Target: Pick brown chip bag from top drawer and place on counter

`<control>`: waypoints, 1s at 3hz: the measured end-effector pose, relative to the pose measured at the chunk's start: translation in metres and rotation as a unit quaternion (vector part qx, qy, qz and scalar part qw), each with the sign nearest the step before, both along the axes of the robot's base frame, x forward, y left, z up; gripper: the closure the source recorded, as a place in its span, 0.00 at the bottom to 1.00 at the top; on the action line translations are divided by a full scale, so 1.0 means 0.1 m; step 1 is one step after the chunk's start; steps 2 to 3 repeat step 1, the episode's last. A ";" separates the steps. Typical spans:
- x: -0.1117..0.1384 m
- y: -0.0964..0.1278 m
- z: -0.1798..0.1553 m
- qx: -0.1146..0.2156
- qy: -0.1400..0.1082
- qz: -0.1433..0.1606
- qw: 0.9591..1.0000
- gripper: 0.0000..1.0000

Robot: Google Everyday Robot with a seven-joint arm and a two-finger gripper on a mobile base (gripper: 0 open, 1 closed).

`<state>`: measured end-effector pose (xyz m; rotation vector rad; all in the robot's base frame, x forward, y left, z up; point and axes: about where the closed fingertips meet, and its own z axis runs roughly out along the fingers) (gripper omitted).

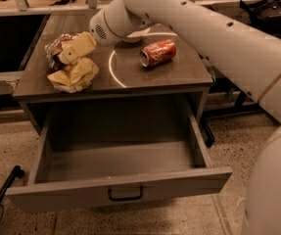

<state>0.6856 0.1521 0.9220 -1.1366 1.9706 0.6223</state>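
Note:
The brown chip bag [74,76] lies crumpled at the left end of the counter [174,75], its dark brown upper part toward the back and its tan part toward the front. My gripper [71,53] is over the bag's upper part, with its pale yellow fingers [81,44] wide open. The bag's lower part rests on the counter, left of the thin white circle [111,68]. The top drawer [184,182] stands pulled out below and holds nothing; its dark handle [125,195] faces front.
A red soda can [158,52] lies on its side inside the white circle. My white arm reaches in from the upper right over the counter's back. A black headset [272,9] sits on the table behind. A black leg [3,195] lies on the floor at lower left.

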 end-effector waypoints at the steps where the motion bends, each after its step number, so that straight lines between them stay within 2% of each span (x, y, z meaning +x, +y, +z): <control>1: -0.20 -0.24 0.29 -0.001 -0.020 0.006 1.000 0.00; 3: -0.20 -0.24 0.29 -0.001 -0.020 0.006 1.000 0.00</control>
